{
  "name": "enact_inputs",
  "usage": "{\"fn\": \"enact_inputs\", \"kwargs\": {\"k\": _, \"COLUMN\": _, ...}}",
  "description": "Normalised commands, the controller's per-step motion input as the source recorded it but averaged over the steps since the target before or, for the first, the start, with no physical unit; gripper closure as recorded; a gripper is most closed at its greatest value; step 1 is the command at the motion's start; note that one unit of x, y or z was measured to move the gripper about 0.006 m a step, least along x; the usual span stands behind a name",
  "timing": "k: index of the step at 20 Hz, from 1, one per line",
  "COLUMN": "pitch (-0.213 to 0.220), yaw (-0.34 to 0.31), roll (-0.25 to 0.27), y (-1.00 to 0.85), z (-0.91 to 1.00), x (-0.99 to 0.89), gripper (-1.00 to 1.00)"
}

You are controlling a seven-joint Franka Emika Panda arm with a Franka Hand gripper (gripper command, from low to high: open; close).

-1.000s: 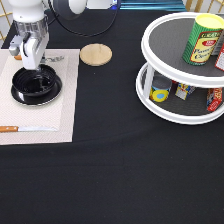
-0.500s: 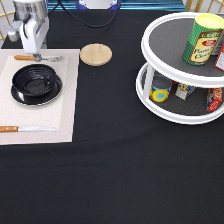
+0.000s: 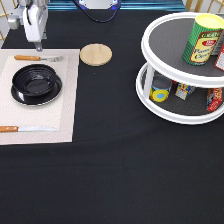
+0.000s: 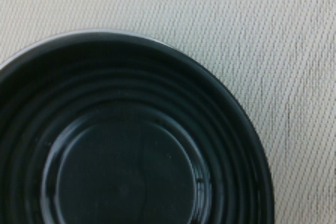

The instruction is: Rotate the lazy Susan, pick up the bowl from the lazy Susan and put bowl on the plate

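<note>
Black table fills nearly the whole exterior view. Beige woven mat lies on it at the exterior view's left. Thin blue strip runs along the table's far edge; pale wooden furniture shows just beyond it. Lighting even, soft glare.

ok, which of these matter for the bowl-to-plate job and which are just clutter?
Job:
- bowl, on the plate
- plate, under the bowl
- lazy Susan
- hand, exterior view's top left, by the fork

Lying about:
- fork, knife, placemat
- wooden coaster
- cans on the lazy Susan
</note>
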Motion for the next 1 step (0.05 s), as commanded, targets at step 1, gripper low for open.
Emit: {"fn": "enact_inputs", "kwargs": {"k": 1, "pitch": 0.0, "yaw": 0.0, "roll": 0.0, "y": 0.0, "z": 0.0, "x": 0.0, "gripper": -1.0}}
